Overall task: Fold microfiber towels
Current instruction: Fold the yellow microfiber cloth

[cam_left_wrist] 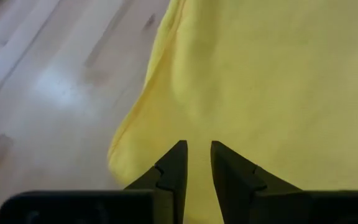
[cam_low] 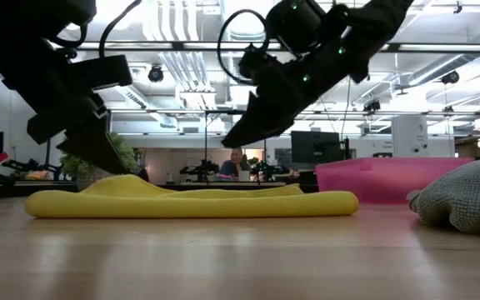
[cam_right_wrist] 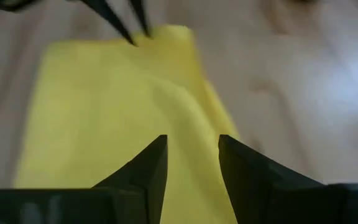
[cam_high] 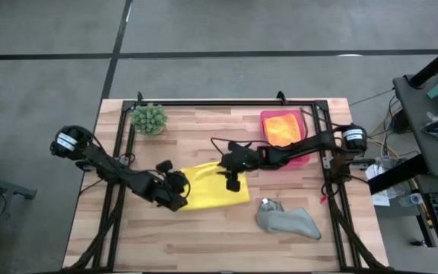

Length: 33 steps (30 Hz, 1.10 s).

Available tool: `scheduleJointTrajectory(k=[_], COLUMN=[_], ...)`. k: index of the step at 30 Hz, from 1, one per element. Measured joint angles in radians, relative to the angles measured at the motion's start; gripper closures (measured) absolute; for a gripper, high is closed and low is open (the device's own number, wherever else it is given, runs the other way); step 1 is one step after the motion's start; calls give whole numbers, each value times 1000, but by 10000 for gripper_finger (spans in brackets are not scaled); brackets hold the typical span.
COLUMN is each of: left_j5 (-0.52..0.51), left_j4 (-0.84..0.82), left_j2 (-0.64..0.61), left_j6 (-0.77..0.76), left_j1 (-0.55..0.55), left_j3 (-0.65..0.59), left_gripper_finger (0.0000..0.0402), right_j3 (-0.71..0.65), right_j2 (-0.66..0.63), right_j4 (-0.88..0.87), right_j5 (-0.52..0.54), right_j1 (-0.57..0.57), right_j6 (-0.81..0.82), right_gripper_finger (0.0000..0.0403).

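Yellow towel (cam_high: 213, 188) (lying flat) sits between left gripper (cam_high: 179, 185) and right gripper (cam_high: 226, 164)

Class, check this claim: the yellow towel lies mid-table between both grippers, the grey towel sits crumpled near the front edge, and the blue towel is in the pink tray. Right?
Not quite. The towel in the pink tray is orange, not blue, as the high view shows. The yellow towel, both grippers and the grey towel are as stated.

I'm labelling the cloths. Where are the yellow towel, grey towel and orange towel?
yellow towel (cam_high: 217, 192): high view, on its flat middle.
grey towel (cam_high: 289, 221): high view, on its crumpled middle.
orange towel (cam_high: 283, 128): high view, on its top face, in the pink tray (cam_high: 301, 159).
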Motion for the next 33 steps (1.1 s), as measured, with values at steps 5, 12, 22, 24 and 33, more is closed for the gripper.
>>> scheduleJointTrajectory(k=[5,12,22,24,33], left_j5=[0,83,214,218,253], left_j4=[34,32,8,7,-4], left_j2=[0,-30,-146,-174,-250], left_j6=[2,-65,-149,-157,-358], left_j1=[0,11,18,19,22], left_j3=[-15,-8,-17,-19,-30], left_gripper_finger=[345,345,345,345,345], right_j3=[0,34,51,50,51], right_j2=[89,183,172,174,176], right_j4=[141,149,-37,-51,-72], right_j5=[-100,-114,-126,-152,-201], right_j1=[17,23,56,76,151], right_j6=[24,40,-9,-23,-59], right_gripper_finger=[293,368,394,394,394])
